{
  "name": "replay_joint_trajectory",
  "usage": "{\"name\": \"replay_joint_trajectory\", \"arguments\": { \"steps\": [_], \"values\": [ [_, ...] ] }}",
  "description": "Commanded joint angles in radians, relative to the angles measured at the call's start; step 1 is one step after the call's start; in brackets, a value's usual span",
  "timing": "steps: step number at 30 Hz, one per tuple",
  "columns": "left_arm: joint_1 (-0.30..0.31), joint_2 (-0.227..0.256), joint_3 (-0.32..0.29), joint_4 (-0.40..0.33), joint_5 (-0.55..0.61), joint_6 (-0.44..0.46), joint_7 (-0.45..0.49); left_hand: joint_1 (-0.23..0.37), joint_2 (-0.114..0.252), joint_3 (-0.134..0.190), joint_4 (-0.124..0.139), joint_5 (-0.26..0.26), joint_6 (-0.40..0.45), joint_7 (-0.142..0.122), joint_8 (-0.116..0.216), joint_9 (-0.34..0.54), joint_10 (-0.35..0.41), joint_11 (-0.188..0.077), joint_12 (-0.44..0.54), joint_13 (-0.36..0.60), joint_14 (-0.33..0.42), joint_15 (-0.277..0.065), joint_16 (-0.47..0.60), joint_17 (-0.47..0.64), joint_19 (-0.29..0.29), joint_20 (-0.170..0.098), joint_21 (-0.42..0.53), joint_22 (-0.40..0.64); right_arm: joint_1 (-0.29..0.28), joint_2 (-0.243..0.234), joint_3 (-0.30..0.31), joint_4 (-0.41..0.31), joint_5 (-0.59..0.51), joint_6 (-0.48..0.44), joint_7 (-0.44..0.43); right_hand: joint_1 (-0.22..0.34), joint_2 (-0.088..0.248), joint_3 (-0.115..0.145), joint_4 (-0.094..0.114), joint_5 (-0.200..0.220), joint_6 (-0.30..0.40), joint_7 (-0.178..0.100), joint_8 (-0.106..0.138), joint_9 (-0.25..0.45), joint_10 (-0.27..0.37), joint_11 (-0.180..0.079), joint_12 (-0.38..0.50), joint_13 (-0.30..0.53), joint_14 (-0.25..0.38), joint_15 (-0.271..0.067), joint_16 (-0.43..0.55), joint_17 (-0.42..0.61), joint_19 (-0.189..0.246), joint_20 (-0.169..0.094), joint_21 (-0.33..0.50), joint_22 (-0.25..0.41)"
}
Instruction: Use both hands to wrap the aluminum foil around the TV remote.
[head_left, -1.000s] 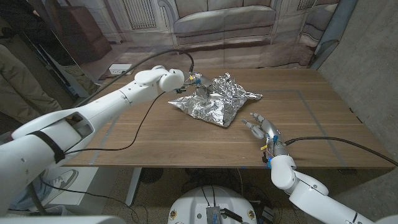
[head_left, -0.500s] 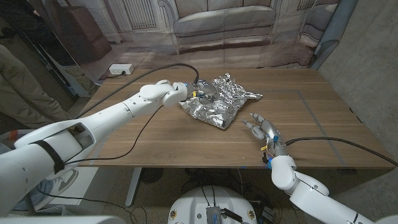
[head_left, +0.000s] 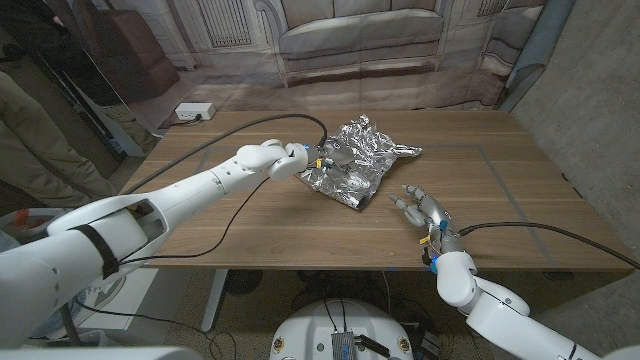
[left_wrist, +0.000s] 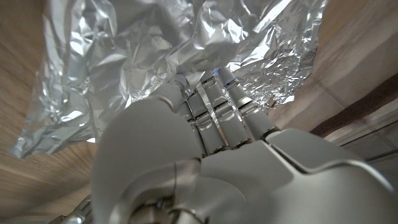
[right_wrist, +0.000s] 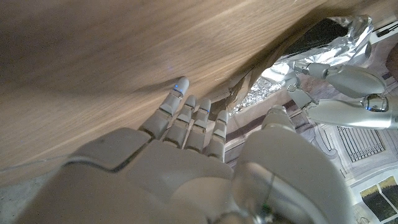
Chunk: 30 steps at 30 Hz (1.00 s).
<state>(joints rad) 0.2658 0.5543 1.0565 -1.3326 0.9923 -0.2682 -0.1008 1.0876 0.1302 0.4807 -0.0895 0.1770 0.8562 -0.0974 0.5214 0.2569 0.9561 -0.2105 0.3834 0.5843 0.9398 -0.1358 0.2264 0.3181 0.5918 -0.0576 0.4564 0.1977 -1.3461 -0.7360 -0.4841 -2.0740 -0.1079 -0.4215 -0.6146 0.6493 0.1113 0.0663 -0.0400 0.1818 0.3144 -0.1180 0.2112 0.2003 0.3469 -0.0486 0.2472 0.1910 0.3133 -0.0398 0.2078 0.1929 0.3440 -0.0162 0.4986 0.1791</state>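
The crumpled aluminum foil lies at the table's far middle, bunched into a loose mound. My left hand is at its left edge, fingers straight and pushed in under a fold of the foil; the foil hides their tips, and my left hand pinches the foil's edge. In the right wrist view a dark strip, the TV remote, shows inside the foil, next to the left hand. My right hand stays apart on the table's near right, fingers spread and holding nothing.
A black cable trails across the table from my left wrist, and another cable runs from the right wrist. A person stands at the far left. A cloth backdrop printed with a sofa hangs behind the table.
My left hand has swept to the right, pushing the foil's left corner in over the mound. The foil is more bunched now. The right hand has not moved.
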Motion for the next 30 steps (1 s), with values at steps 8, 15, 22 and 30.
{"name": "replay_joint_trajectory", "arguments": {
  "steps": [8, 15, 22, 30],
  "values": [
    [-0.017, -0.027, 0.067, 0.067, 0.032, -0.014, 0.108, -0.042, -0.012, 0.01, 0.002, -0.004, -0.242, -0.017, -0.121, -0.036, -0.251, 0.01, -0.182, -0.009, -0.261, -0.022, -0.038, -0.003, -0.162, 0.054, -0.031, 0.001, 0.005, -0.023, 0.012, -0.018, 0.01, -0.026, 0.016, -0.008, -0.003, 0.006, -0.005, -0.004, 0.008, 0.0, 0.003, 0.002, 0.013, 0.0, 0.004, 0.003, 0.014, -0.015, -0.001, 0.002, 0.01, -0.001, -0.009, 0.003],
    [-0.012, -0.007, 0.049, 0.042, -0.005, -0.015, 0.068, -0.078, -0.023, -0.005, 0.016, -0.005, -0.287, -0.025, -0.148, -0.033, -0.336, 0.022, -0.197, -0.013, -0.357, 0.01, -0.043, -0.009, -0.205, 0.083, -0.044, 0.001, 0.012, -0.026, 0.009, -0.02, 0.01, -0.031, 0.021, -0.008, -0.003, 0.007, -0.006, -0.004, 0.008, -0.001, 0.003, 0.002, 0.013, 0.001, 0.004, 0.003, 0.014, -0.014, -0.002, 0.001, 0.011, -0.002, -0.01, 0.003],
    [0.0, 0.023, 0.033, 0.0, -0.016, -0.022, 0.047, -0.102, -0.025, -0.014, 0.024, -0.004, -0.319, -0.024, -0.165, -0.026, -0.415, 0.042, -0.204, -0.032, -0.463, 0.028, -0.049, -0.028, -0.283, 0.113, -0.074, 0.0, 0.016, -0.023, 0.002, -0.02, 0.013, -0.035, 0.024, -0.008, -0.003, 0.007, -0.007, -0.004, 0.014, 0.001, 0.004, 0.002, 0.016, 0.002, 0.004, 0.003, 0.015, -0.015, -0.002, 0.001, 0.012, -0.002, -0.012, 0.003],
    [0.034, 0.056, -0.017, -0.055, -0.041, -0.013, 0.067, -0.119, -0.023, -0.019, 0.03, -0.005, -0.344, -0.018, -0.179, -0.022, -0.464, 0.044, -0.203, -0.046, -0.517, 0.044, -0.047, -0.038, -0.323, 0.126, -0.09, -0.001, 0.02, -0.017, -0.005, -0.017, 0.006, -0.028, 0.014, -0.009, -0.003, 0.007, -0.007, -0.004, 0.017, 0.001, 0.005, 0.002, 0.02, 0.0, 0.005, 0.003, 0.017, -0.014, -0.002, 0.001, 0.014, -0.003, -0.013, 0.003]
  ]
}}
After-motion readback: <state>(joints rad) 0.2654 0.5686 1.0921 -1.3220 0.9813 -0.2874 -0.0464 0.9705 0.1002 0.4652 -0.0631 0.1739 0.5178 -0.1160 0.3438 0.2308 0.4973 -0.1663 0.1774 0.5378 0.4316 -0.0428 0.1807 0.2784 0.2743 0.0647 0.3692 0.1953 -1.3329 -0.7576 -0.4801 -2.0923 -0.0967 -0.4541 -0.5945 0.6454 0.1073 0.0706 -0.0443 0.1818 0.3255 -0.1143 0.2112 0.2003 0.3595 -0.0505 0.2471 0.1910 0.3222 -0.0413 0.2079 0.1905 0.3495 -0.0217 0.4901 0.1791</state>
